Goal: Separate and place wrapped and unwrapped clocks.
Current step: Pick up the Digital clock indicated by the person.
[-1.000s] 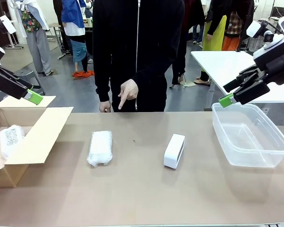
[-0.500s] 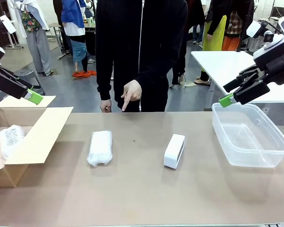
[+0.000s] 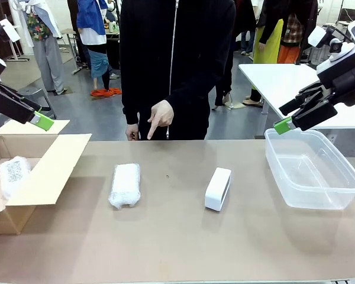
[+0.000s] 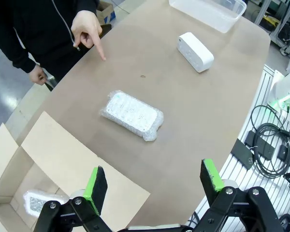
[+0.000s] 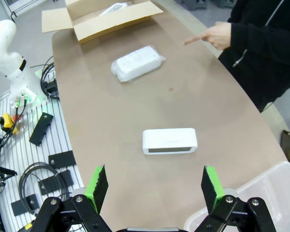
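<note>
Left fingers (image 4: 95,187) are hanging spread wide and empty above the cardboard box (image 3: 47,171) at the left end of the worktop (image 3: 177,242). Right fingers (image 5: 97,187) are likewise spread and empty, hovering over the far left corner of the clear tub (image 3: 312,204) at the right end.

One wrapped bundle (image 3: 13,174) is already lying inside the box. We are logging the second wrapped bundle (image 3: 125,184) on open worktop left of centre. The bare white clock (image 3: 218,188) is lying right of centre, well apart from it. Both are lying with the long axis running near to far, the clock slightly skewed. The person's hand (image 3: 160,116) is pointing down at the far edge, nearer the bundle's side.

Our judgement:
- **Bundle:** it is lying right of and nearer than the left fingers, so the left arm is the closer one.
- **Clock:** it is lying left of and nearer than the right fingers, so it falls to the right arm.
- **Grip:** a grip across the short width is looking suitable for either item.
- **Room:** the space around both is open. The open box flap is reaching toward the bundle, and the tub rim will be needing clearance.
</note>
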Available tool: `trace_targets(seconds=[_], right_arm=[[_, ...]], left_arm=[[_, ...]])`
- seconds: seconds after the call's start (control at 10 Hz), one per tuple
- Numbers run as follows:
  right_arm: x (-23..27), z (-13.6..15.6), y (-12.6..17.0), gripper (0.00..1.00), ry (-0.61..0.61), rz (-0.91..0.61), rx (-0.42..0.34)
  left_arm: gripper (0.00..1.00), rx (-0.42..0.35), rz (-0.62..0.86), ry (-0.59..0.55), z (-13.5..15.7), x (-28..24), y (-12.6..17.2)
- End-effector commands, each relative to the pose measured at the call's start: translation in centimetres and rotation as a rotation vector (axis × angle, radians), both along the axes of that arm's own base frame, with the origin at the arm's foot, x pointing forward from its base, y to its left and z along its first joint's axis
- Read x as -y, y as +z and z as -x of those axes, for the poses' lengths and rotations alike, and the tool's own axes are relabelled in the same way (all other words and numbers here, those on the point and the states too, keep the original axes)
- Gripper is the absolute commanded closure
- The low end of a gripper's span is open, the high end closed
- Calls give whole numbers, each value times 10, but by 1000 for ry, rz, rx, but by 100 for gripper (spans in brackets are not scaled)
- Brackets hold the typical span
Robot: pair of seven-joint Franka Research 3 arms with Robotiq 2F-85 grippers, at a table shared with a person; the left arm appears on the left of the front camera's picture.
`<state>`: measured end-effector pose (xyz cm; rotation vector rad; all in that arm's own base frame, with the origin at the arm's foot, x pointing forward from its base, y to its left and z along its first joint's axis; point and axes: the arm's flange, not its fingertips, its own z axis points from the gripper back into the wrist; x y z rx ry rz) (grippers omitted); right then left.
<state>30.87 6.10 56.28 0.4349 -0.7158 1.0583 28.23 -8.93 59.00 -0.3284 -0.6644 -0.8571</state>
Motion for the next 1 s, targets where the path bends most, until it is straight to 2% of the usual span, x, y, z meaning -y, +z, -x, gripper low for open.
trace_targets(seconds=[0.0, 0.9], right_arm=[[-1, -2, -1, 0, 18, -23, 0], [-1, -2, -1, 0, 18, -23, 0]], left_arm=[[0, 4, -2, 16, 1, 1, -1], [0, 0, 0, 0, 0, 0, 0]])
